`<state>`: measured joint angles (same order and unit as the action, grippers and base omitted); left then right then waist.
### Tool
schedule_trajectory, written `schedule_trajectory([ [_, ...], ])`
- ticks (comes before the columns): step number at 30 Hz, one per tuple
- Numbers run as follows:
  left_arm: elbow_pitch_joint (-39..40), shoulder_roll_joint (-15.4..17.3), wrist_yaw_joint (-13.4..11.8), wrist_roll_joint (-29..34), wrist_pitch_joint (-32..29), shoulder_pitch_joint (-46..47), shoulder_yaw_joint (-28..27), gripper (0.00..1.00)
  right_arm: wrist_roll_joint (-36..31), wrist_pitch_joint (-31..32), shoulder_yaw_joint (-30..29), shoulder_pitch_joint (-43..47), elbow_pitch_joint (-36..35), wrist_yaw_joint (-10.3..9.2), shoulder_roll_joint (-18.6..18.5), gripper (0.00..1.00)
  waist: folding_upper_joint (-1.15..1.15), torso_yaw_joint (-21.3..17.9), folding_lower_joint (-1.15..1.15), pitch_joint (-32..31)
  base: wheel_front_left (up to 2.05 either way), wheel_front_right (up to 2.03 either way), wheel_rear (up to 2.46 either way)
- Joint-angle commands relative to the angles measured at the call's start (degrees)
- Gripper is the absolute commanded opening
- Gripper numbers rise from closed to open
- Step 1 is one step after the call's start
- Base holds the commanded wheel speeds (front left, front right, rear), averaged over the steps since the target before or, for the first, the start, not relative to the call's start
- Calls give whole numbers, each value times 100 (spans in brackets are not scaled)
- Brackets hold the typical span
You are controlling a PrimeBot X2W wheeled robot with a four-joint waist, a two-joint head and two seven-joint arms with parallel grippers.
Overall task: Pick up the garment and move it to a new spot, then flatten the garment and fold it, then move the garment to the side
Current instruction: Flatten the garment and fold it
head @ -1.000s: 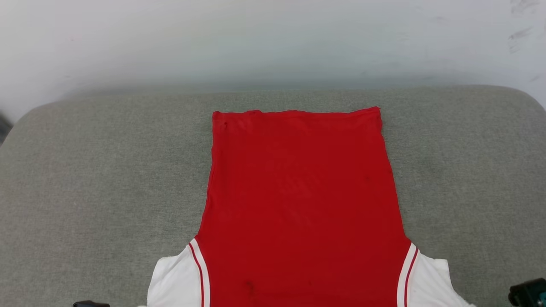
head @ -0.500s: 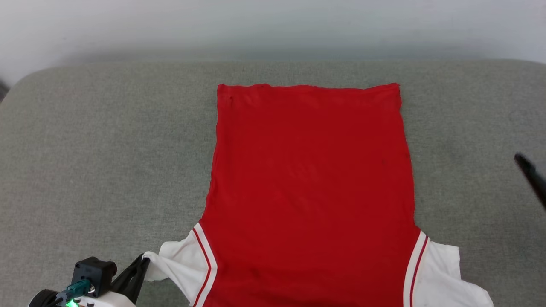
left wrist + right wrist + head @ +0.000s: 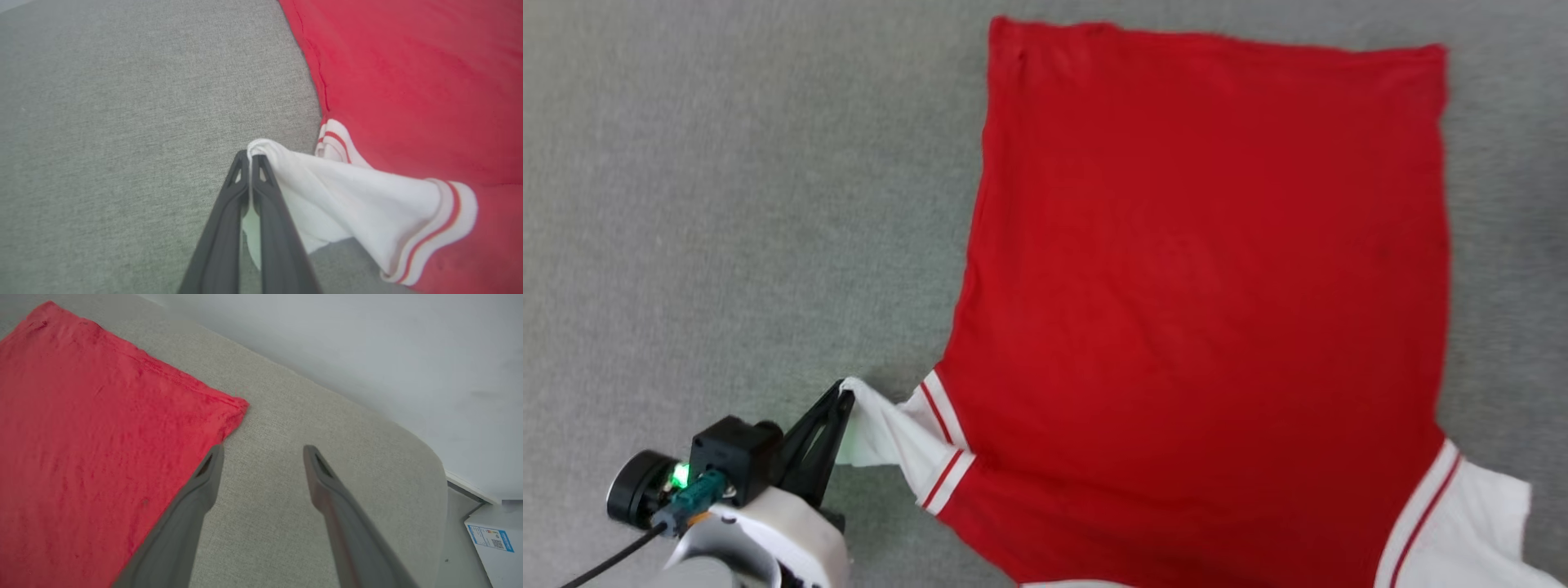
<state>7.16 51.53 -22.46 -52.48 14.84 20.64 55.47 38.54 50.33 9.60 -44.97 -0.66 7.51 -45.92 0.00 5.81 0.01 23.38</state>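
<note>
- The left tool (image 3: 845, 394) is pinching shut on the white sleeve (image 3: 878, 429) of the shirt (image 3: 1201, 269).
- The right tool (image 3: 263, 451) is hanging open beside the hem corner (image 3: 239, 406).
- The shirt is lying flat on the grey surface (image 3: 727, 204), with open room leftward.

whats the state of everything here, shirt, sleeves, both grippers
garment: spread flat on the grey cushion, plain red side up
left sleeve: bunched, its tip pinched and pulled outward
right sleeve: lying loose on the cushion, not held
left gripper: shut on the left sleeve's tip
right gripper: open, empty, by a hem corner of the garment
</note>
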Motion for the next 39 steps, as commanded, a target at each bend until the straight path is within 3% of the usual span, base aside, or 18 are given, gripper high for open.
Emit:
schedule_trajectory([
  [1, 61, -75, -39, 91, 31, 155, -40, 0, 8, 403, 146, -390, 123, -4, -76, 100, 0, 375, -1, 515, 0, 0, 0],
  [5, 173, -234, -95, 262, 36, 300, -105, 0, 81, 1403, 500, -1021, 480, -4, -88, 100, 0, 591, -1, 878, 0, 0, 0],
  [10, 341, -450, -129, 467, 42, 413, -133, 0, -58, 2142, 793, -1519, 823, -5, -70, 100, 0, 831, -1, 1251, 0, 0, 0],
  [16, 474, -650, -165, 639, 31, 468, -188, 0, -222, 2203, 943, -1649, 1247, -5, 66, 100, 0, 1055, -1, 1549, 0, 0, 0],
  [23, 435, -785, -200, 783, 15, 516, -178, 0, -108, 2038, 1365, -1027, 1698, -4, 176, 100, 0, 1120, -1, 1637, 0, 0, 0],
  [24, 423, -798, -202, 801, 15, 526, -176, 0, -94, 1977, 1394, -1012, 1690, -3, 165, 25, 0, 1112, -1, 1616, 0, 0, 0],
  [25, 408, -809, -208, 808, 16, 525, -171, 0, -56, 1917, 1393, -1035, 1678, -3, 160, 0, 0, 1099, -1, 1580, 0, 0, 0],
  [33, 340, -777, -280, 718, 23, 203, -269, 0, 135, 1229, 1520, -1479, 1348, -3, 39, 0, 0, 820, -1, 906, 0, 0, 0],
  [39, 422, -619, -393, 647, 25, -142, -329, 0, 523, 822, 1946, -1192, 745, -4, -412, 0, 0, 506, -1, 269, 0, 0, 0],
])
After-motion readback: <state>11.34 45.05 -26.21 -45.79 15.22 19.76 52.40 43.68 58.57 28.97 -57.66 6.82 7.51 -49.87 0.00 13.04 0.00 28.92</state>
